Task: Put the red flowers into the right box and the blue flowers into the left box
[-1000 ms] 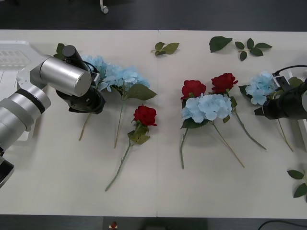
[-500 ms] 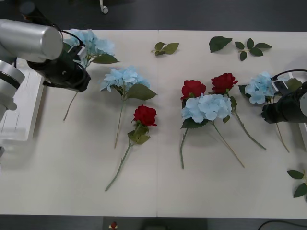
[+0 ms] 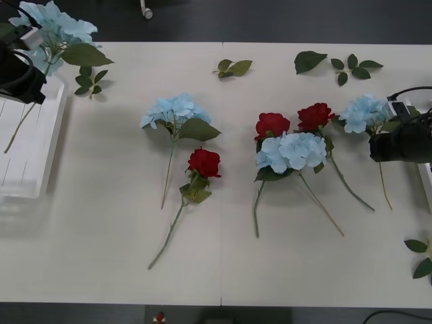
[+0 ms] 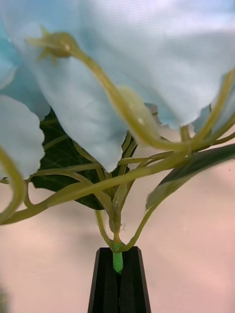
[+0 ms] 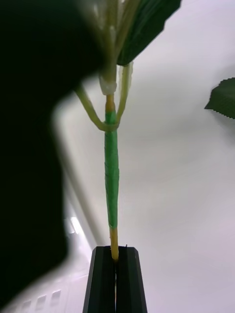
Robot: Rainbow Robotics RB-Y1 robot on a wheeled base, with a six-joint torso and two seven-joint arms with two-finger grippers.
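Note:
My left gripper (image 3: 32, 77) is at the table's far left corner, shut on the stem of a blue flower (image 3: 55, 28). The stem's lower end hangs over the left box (image 3: 30, 169). The left wrist view shows the black fingers (image 5: 104, 274) closed on that green stem (image 5: 111, 181). At the right, my right gripper (image 3: 375, 148) is shut on the stem of another blue flower (image 3: 364, 111), and the pinched stem (image 4: 117, 261) appears in the right wrist view. On the table lie two blue flowers (image 3: 173, 108) (image 3: 294, 150) and three red flowers (image 3: 204, 162) (image 3: 272, 125) (image 3: 315, 116). A sliver of the right box (image 3: 428, 185) touches the right edge.
Loose green leaf sprigs lie along the far side (image 3: 233, 67) (image 3: 310, 61) (image 3: 354, 67), beside the left box (image 3: 90, 82) and at the near right (image 3: 420, 256). The near edge of the table is bare.
My left arm has swung back and to the left, carrying its blue flower from the table to above the left box. The right gripper's blue flower has shifted slightly and its stem hangs more upright.

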